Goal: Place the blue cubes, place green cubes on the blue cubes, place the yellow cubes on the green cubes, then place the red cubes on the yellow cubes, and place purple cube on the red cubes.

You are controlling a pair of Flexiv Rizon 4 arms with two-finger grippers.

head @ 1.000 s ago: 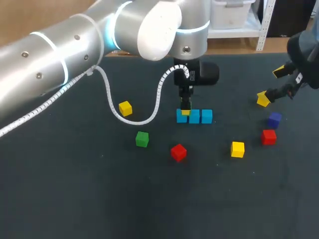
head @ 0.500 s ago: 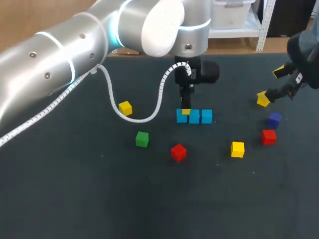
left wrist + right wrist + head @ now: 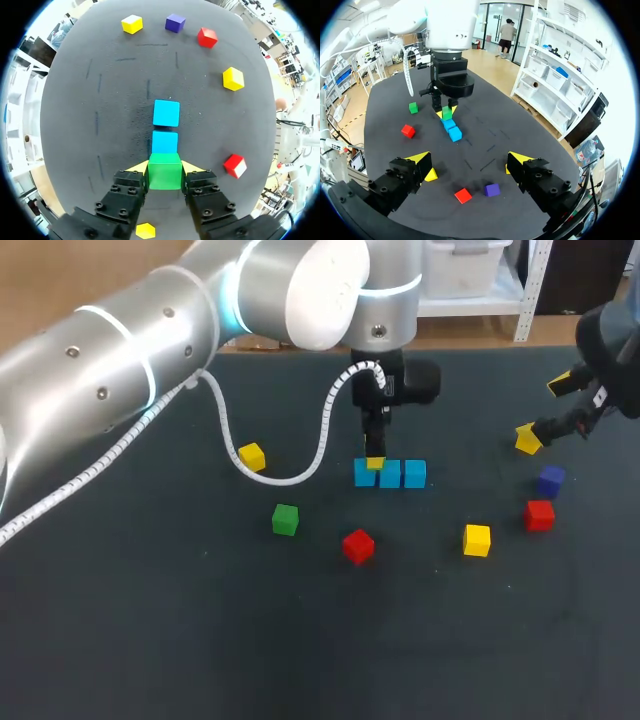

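Three blue cubes [image 3: 390, 474] lie in a row on the dark table. My left gripper [image 3: 165, 172] is shut on a green cube [image 3: 165, 171], held over the row's left end [image 3: 365, 475]. That end cube is hidden under it in the left wrist view, where two blue cubes [image 3: 166, 113] show ahead of the fingers. Whether green touches blue I cannot tell. A second green cube [image 3: 285, 519] lies to the front left. Yellow cubes [image 3: 252, 457] [image 3: 477, 539] [image 3: 527, 440], red cubes [image 3: 358, 545] [image 3: 540, 514] and a purple cube [image 3: 551, 480] lie scattered. My right gripper [image 3: 470, 162] is open at the table's right side.
The left arm's white cable [image 3: 300, 465] loops down in the air left of the gripper. The purple cube [image 3: 492, 189] and a red cube [image 3: 463, 195] lie under the right gripper. The table's front third holds nothing.
The left arm has shifted slightly while its gripper stays over the blue row with the green cube. The right arm and the loose cubes have not moved.
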